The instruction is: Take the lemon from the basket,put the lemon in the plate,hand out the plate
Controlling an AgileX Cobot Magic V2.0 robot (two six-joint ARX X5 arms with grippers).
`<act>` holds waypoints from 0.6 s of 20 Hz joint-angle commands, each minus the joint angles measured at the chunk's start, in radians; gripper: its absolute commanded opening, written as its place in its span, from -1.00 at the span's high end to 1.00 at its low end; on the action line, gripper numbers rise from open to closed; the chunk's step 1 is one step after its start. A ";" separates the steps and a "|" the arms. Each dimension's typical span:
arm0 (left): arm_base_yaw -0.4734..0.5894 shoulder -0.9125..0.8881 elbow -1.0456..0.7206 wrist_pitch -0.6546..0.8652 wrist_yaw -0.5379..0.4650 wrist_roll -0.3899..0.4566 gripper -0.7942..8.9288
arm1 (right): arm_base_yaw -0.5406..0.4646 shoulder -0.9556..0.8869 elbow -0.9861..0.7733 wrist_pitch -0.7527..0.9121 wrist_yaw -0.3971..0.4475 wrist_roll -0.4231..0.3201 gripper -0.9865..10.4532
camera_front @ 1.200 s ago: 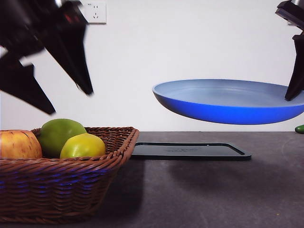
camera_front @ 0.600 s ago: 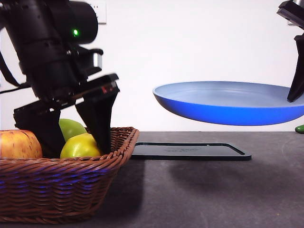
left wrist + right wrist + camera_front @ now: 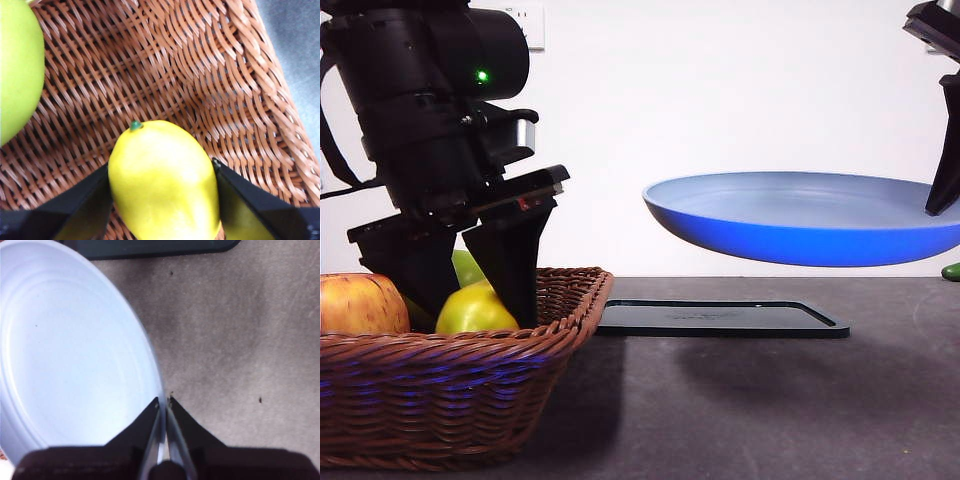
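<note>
The yellow lemon (image 3: 475, 310) lies in the brown wicker basket (image 3: 450, 390) at the front left. My left gripper (image 3: 470, 318) reaches down into the basket, with one jaw against each side of the lemon. The left wrist view shows the lemon (image 3: 165, 200) held between the left gripper's (image 3: 161, 167) two black jaws, over the basket's woven floor (image 3: 200, 75). My right gripper (image 3: 942, 200) is shut on the rim of the light blue plate (image 3: 800, 225) and holds it level in the air above the table. The right wrist view shows the plate (image 3: 65, 355) with its rim pinched in the right gripper (image 3: 164, 401).
A green apple (image 3: 465, 265) and a red-yellow apple (image 3: 360, 305) share the basket; the green apple also shows in the left wrist view (image 3: 15, 65). A flat black tray (image 3: 720, 318) lies under the plate. A small green thing (image 3: 951, 271) sits at the right edge.
My left gripper came down from above the basket into it, and its jaws closed in around the lemon. The lemon shifted slightly left. The plate and right gripper stayed put.
</note>
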 commanded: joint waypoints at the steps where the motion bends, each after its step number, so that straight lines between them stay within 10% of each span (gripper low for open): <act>1: -0.003 -0.017 0.076 -0.055 0.019 0.006 0.50 | 0.000 0.004 0.010 0.031 0.052 -0.006 0.82; 7: -0.046 -0.060 0.295 -0.096 0.309 0.011 0.50 | 0.003 0.041 0.010 0.069 0.089 0.026 0.82; 12: -0.206 -0.051 0.326 0.013 0.205 0.013 0.50 | 0.050 0.093 0.010 0.056 0.083 0.075 0.82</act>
